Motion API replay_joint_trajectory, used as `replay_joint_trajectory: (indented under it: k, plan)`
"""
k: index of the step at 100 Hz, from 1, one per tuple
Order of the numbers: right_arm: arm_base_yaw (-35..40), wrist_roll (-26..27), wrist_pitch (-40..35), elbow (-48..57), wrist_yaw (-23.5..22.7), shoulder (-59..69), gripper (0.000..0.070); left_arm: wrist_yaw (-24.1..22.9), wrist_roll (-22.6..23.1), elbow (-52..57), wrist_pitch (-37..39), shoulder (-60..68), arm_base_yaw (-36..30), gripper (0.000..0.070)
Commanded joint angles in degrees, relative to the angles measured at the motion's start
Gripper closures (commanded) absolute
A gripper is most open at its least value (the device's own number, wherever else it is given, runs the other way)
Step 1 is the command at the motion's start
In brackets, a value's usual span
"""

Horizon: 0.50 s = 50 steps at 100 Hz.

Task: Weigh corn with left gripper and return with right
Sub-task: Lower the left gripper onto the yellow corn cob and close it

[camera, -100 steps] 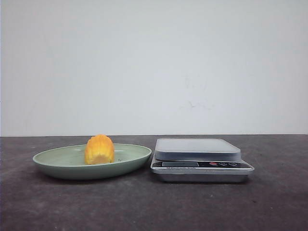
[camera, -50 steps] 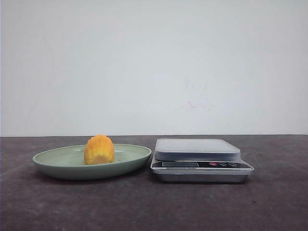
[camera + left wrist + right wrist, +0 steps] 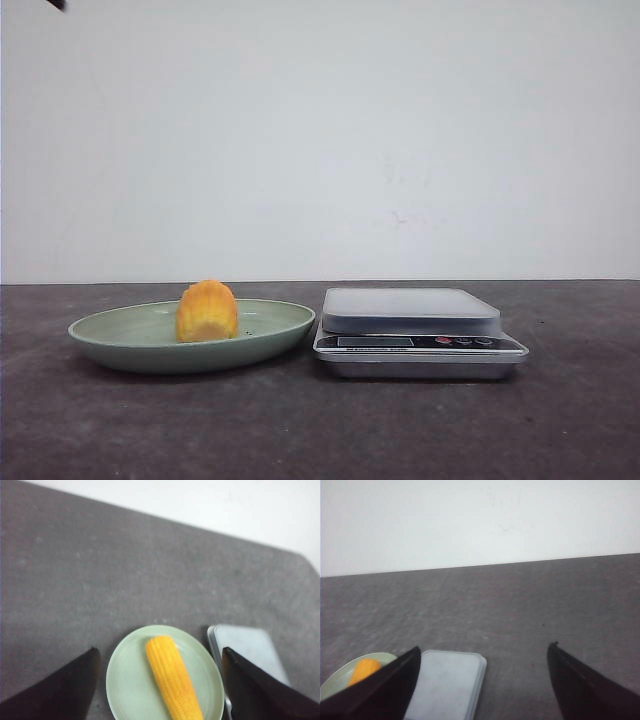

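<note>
On the pale green dish (image 3: 120, 335), at 9 o'clock of the scale (image 3: 420, 345), lies the corn (image 3: 207, 312). L gripper (image 3: 159, 690) and R gripper (image 3: 482, 685) hang above w/ jaws wide, empty; finger bases cut off by frame edges.

From the front, only a dark sliver (image 3: 57, 4) pokes in at the top left corner, too little to say what it is. The scale's display (image 3: 374, 342) is too small to read. In the left wrist view the left gripper (image 3: 159, 692) shows only two finger wedges, cut by the lower edge, and the corn (image 3: 173, 677) and green plate (image 3: 125, 680) run off that edge too. In the right wrist view, one finger (image 3: 375, 690) of the right gripper (image 3: 482, 687) hides most of the plate and corn.
</note>
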Motion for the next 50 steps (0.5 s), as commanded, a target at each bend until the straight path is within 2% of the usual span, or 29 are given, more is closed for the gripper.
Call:
replay_joint_trajectory:
  k: [1, 11, 28, 50]
  plan:
    - [0.59, -0.98, -0.31, 2.12, -0.17, 1.16, 0.0189, -2.49, 0.55, 1.22, 1.51, 2.67, -3.04, 0.0242]
    - [1.36, -1.09, -0.7, 3.82, -0.02, 2.69, 0.019, -6.8, 0.5, 1.22, 3.98, 8.28, -8.39, 0.0271]
    - [2.16, -1.05, -1.2, 4.42, -0.02, 3.74, 0.019, -12.94, 1.2, 1.25, 9.09, 19.39, -14.88, 0.027]
    - [2.16, -1.9, -3.34, 4.42, 0.04, 4.07, 0.019, -13.6, -1.68, 1.25, 14.53, 31.54, -17.75, 0.0269]
